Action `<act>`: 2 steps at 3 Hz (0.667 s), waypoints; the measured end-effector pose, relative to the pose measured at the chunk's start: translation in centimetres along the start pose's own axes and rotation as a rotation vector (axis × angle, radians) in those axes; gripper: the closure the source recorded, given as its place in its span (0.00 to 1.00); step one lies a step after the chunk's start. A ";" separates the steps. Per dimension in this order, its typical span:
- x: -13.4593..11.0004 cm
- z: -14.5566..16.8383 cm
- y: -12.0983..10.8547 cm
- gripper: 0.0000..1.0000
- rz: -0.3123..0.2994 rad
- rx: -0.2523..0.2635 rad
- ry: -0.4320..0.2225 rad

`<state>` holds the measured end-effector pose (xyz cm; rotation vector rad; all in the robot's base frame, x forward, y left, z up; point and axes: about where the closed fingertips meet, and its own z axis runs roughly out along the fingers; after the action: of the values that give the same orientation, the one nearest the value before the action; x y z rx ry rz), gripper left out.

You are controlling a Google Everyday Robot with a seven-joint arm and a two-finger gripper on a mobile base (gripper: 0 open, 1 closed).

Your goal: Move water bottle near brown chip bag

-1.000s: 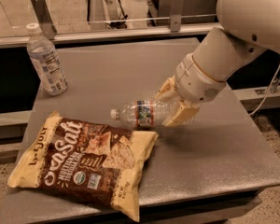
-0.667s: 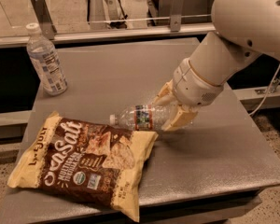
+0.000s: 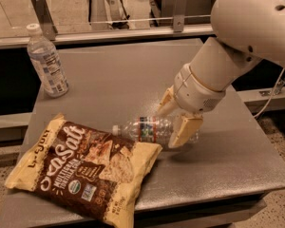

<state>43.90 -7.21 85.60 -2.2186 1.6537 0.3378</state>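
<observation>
Grey table (image 3: 237, 156), gripper (image 3: 166, 128) releasing lying water bottle (image 3: 143, 128), base hidden, cap beside brown chip bag (image 3: 80, 170).

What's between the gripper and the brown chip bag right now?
In the camera view, only the water bottle: it lies on its side, the gripper opening around its base end, its cap close to the upper edge of the brown chip bag.
</observation>
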 end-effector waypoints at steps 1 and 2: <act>0.1 0.2 0.1 0.00 0.004 -0.002 0.005; 0.1 0.2 0.0 0.00 0.007 -0.002 0.006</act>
<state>43.90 -7.23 85.37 -2.2181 1.6649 0.3350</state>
